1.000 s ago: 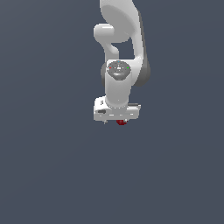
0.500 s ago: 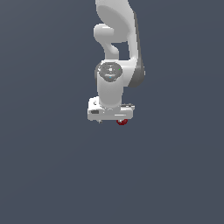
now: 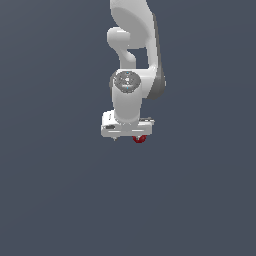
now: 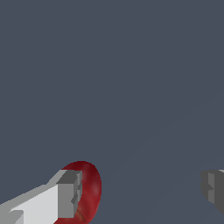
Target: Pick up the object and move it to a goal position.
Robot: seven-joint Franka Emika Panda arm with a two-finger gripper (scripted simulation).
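— Under the white arm (image 3: pixel 134 75), what is the gripper (image 3: pixel 127 136) doing?

— Its jaws stand wide apart. The wrist view shows one finger (image 4: pixel 61 197) lying against the dark red ball (image 4: pixel 89 190), while the other finger (image 4: pixel 214 187) sits far off with bare grey floor (image 4: pixel 131 87) between them. Nothing is clamped; only the one finger overlaps the ball, and whether it truly touches I cannot tell.

— Where is the ball in the exterior view?

— Just beneath the hand, peeking out below its lower edge toward the exterior view's right (image 3: pixel 139 139).

— Which way does it point?

— In the wrist view it looks slightly oval, but it is partly hidden, so I can't give a long axis or heading.

— Any labels or writing?

— None legible on the arm, hand or ball.
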